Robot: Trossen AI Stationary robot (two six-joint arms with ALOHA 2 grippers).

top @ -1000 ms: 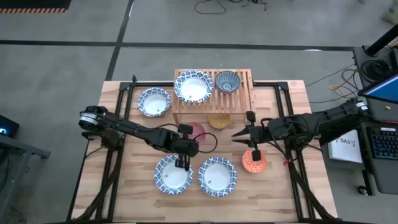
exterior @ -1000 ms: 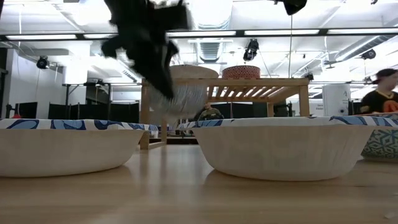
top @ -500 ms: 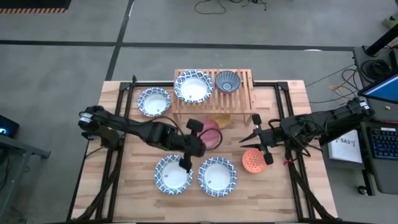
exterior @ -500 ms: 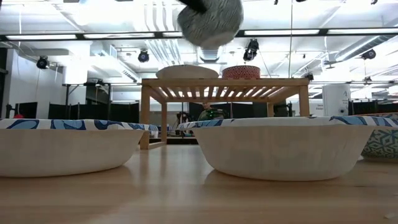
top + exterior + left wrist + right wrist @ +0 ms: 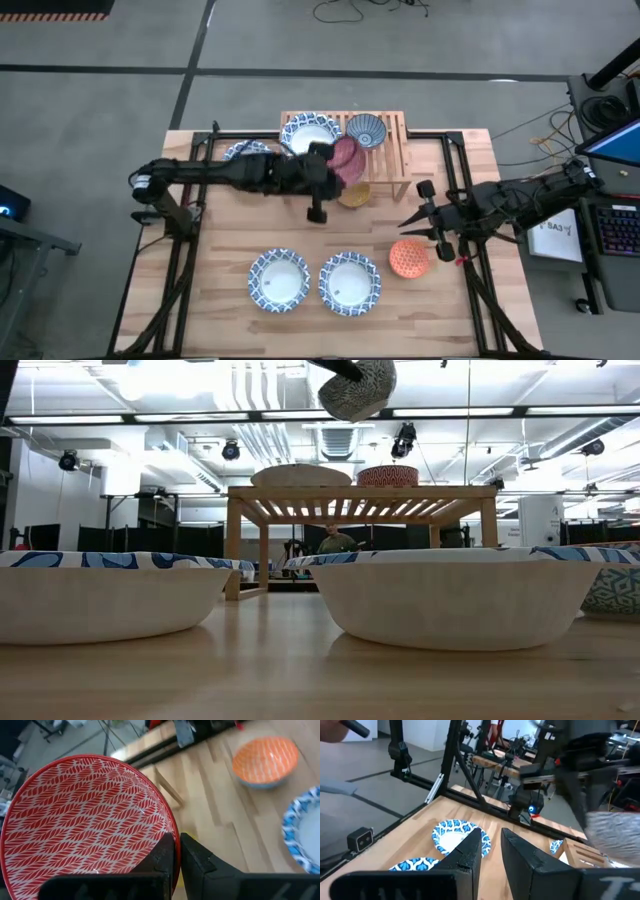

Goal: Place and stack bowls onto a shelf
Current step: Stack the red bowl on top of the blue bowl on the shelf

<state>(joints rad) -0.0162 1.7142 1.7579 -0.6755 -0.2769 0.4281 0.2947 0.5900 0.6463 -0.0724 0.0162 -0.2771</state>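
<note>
We are watching left gripper (image 5: 322, 170) pinching rim of small red leaf-patterned bowl (image 5: 345, 157), hanging above light wooden slatted shelf (image 5: 392, 152). Thin grip risking slipping; bowl could be knocking dark blue bowl (image 5: 366, 130). Right gripper (image 5: 428, 218) waiting, fingers narrowly apart, near orange bowl (image 5: 408, 258).

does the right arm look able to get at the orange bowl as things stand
Probably yes. The right tool hovers open just beside the orange bowl, which sits alone on bare tabletop with nothing over it. The left tool is away at the shelf.

Eight bowls (image 5: 279, 280), one shelf (image 5: 395, 150)
</note>
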